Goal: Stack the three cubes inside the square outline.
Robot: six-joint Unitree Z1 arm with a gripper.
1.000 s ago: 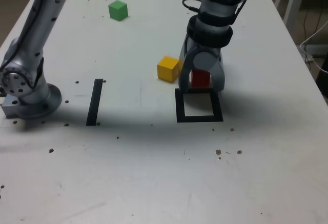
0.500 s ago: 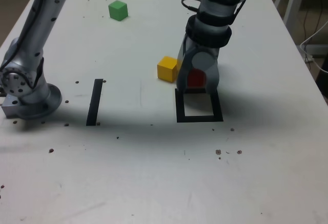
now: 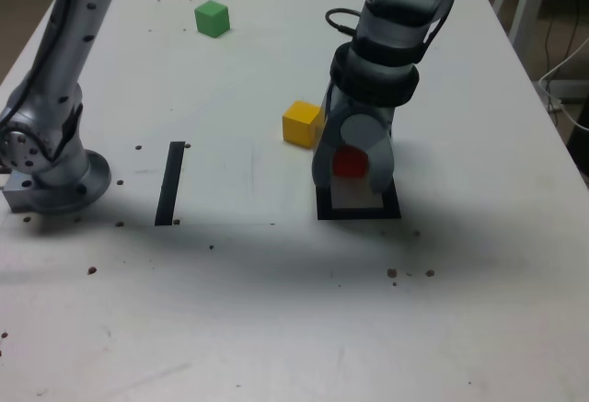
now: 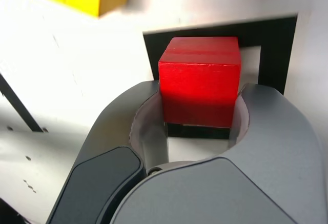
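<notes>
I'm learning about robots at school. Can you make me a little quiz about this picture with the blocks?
1. True or false: the tool is holding the red block.
2. Which block sits farthest from the black square? A) yellow block B) green block C) red block
3. How many blocks are stacked on another block?

Key:
1. True; it is clamped on the red block over the square.
2. B
3. None.

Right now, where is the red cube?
The red cube is clamped in the gripper over the square outline, right of centre in the exterior view. The yellow cube is its nearest neighbour, behind it on that view's left.
</notes>
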